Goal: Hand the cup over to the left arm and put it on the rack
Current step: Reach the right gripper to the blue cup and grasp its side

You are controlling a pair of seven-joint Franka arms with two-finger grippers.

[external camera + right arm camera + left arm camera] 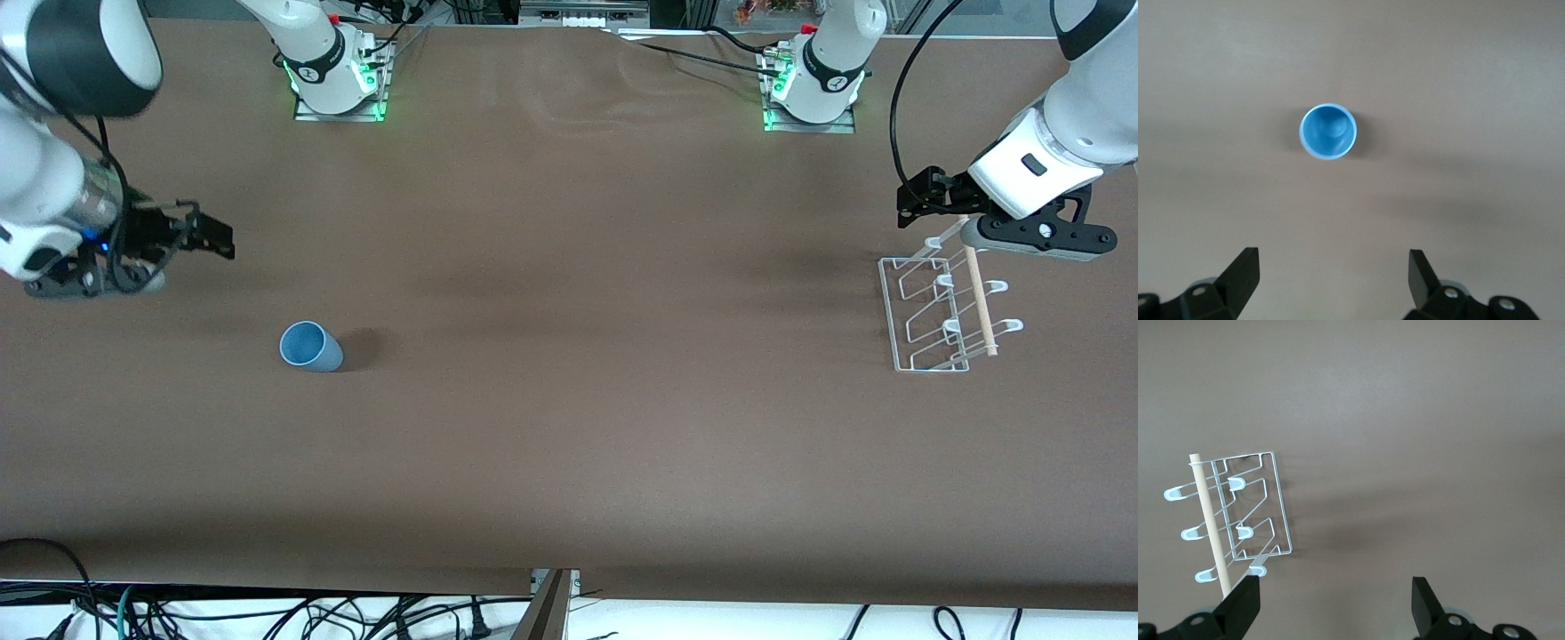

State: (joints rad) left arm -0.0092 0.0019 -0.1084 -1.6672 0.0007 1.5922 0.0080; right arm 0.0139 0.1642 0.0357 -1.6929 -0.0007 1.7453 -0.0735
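While both grippers — left [1331, 603], right [1331, 280] — hung wide open and empty, I judged the upright cup [310, 347] light, probably slick — best pinched across its walls.

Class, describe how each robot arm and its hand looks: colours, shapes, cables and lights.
The left arm is white with black joint bands, a boxy white wrist block and a looping black cable; its left hand is a black open-linkage two-finger unit. The right arm is white and black with a shiny silver cuff and blue light; its right hand is black too.
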